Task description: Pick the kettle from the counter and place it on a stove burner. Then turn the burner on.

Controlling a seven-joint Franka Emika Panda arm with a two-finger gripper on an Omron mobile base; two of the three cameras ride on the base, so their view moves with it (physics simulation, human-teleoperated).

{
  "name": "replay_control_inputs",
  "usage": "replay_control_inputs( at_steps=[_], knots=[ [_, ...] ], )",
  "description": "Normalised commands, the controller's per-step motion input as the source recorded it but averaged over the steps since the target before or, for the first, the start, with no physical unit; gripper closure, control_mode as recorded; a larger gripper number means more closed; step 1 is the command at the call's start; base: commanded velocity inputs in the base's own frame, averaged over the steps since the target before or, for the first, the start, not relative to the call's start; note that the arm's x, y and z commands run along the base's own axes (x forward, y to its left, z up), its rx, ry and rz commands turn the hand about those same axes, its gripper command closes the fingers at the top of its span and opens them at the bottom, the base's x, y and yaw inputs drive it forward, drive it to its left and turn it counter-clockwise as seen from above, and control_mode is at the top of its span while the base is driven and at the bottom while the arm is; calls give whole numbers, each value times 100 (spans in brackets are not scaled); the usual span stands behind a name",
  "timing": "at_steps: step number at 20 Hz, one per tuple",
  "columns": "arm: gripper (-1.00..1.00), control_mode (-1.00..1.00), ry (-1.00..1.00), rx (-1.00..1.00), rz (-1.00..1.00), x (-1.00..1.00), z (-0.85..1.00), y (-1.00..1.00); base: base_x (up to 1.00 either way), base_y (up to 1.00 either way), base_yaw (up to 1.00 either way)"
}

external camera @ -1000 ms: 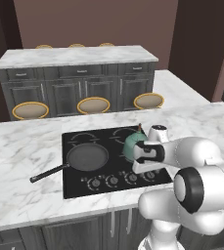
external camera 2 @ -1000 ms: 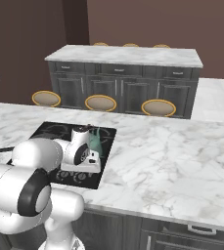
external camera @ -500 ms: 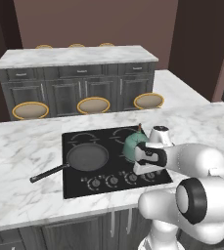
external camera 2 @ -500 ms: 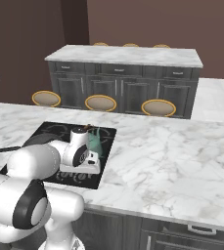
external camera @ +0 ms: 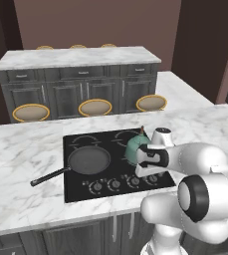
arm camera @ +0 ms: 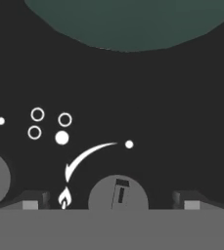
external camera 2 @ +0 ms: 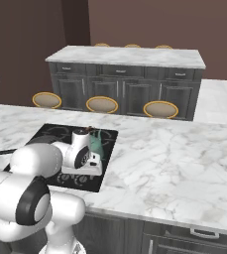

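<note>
Tabletop, white marble, carrying black cooktop. Frying pan on left burner. Kettle, teal, standing on right front stove burner. Claw spread open either side of control knob.

A small rounded teal-green kettle has a thin brownish tip. The flat black glass cooktop carries thin grey ring markings, white dots, small white circles, a white curved arrow and a white flame symbol. The broad marble counter is white with grey veins. The round frying pan is dark.
</note>
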Motion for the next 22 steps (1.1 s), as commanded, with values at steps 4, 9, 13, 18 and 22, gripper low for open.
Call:
replay_control_inputs(
  at_steps=[4, 9, 13, 18, 22],
  knots=[
    [-100, -100, 0, 0, 0, 0, 0, 0, 0, 0, 0],
    [-100, -100, 0, 0, 0, 0, 0, -4, 0, 0, 0],
    [-100, -100, 0, 0, 0, 0, -2, -1, 0, 0, 0],
    [-100, -100, 0, 0, 0, 0, -10, 0, 0, 0, 0],
    [-100, -100, 0, 0, 0, 0, -19, 0, 0, 0, 0]
  ],
)
